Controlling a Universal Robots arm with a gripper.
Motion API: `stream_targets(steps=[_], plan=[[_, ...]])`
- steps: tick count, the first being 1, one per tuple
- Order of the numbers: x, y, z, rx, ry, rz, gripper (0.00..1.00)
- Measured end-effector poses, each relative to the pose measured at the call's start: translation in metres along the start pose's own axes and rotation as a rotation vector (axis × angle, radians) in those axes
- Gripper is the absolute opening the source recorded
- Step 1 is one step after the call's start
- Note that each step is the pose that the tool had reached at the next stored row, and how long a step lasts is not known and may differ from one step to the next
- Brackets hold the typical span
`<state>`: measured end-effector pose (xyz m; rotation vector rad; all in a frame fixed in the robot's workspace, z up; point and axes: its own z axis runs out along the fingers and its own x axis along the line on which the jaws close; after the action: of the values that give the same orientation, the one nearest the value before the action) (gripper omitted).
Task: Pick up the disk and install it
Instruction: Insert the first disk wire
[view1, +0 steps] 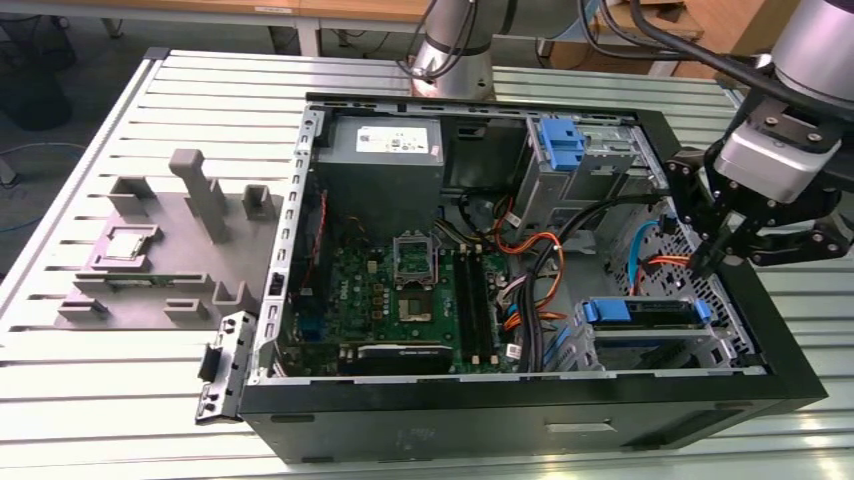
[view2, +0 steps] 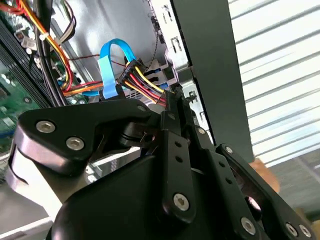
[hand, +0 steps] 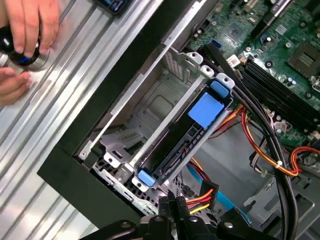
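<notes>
On the exterior view's left, a grey fixture block (view1: 160, 250) sits on the slatted metal bench (view1: 107, 380), at about nine o'clock from the open computer case (view1: 534, 400). Inside the case, the green motherboard (view1: 400, 290) lies left of centre, with the grey power supply (view1: 383, 145) at its twelve o'clock and a blue bracket (view1: 561, 145) at one o'clock. The disk (view1: 641, 312), edged by its blue carrier, sits seated in the drive cage at the case's four o'clock corner; in the first wrist view it (hand: 185, 135) lies slotted in the metal bay, a blue tab on top. The end effector (view1: 699, 268) hangs just above the disk at its one o'clock, fingers closed on the connector of the coloured power cables (view2: 142, 82). A person's hand (hand: 30, 25) rests on the bench in the first wrist view
</notes>
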<state>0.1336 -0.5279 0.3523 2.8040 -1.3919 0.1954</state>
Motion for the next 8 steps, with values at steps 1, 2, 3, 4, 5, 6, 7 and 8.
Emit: stream_targets(steps=[1,2,3,4,5,6,7,8], plan=[[0.0000,0.0000,0.0002,-0.0021,0.0009,0.018,0.17],[-0.0001,0.0000,0.0005,-0.0044,0.0020,0.037,0.17],[-0.0001,0.0000,0.0007,-0.0064,0.0029,0.055,0.17],[-0.0001,0.0000,0.0009,-0.0085,0.0039,0.073,0.17],[-0.0001,0.0001,0.0011,-0.0104,0.0047,0.091,0.17],[-0.0001,0.0001,0.0012,-0.0123,0.0056,0.109,0.17],[-0.0002,0.0002,0.0013,-0.0141,0.0065,0.125,0.17],[-0.0009,0.0007,0.0012,-0.0153,0.0073,0.136,0.17]])
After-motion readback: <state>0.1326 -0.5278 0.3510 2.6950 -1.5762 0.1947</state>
